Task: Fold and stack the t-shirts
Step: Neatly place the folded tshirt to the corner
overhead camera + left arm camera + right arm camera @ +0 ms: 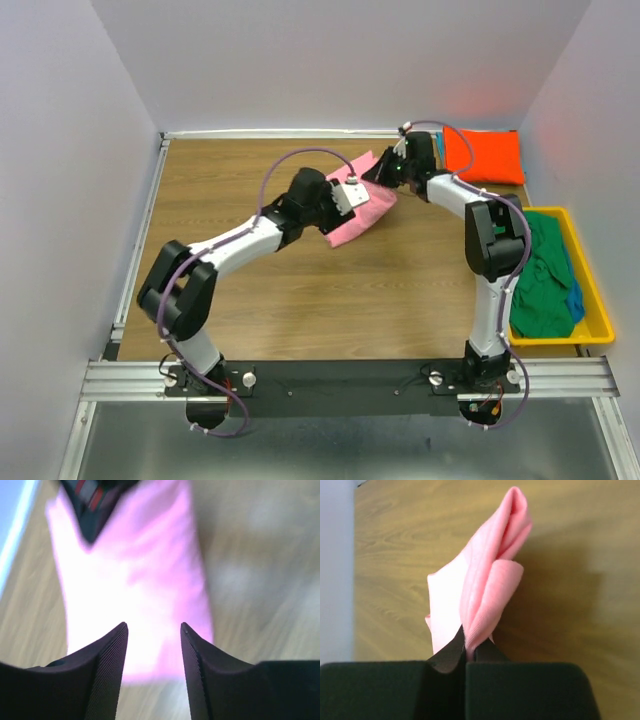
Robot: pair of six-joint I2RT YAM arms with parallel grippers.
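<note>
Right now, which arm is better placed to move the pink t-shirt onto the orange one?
Right, likely. The right end effector is shut on the pink t-shirt and sits nearer the folded orange t-shirt. The left end effector hangs open above the pink cloth, gripping nothing.

Wooden table (pixel 300 295), pale walls (pixel 340 60) on three sides, aluminium rail (pixel 120 378) along near edge.

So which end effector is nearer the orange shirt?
Right. The right end effector sits just left of the orange shirt; the left end effector hovers farther left, over the pink shirt.
</note>
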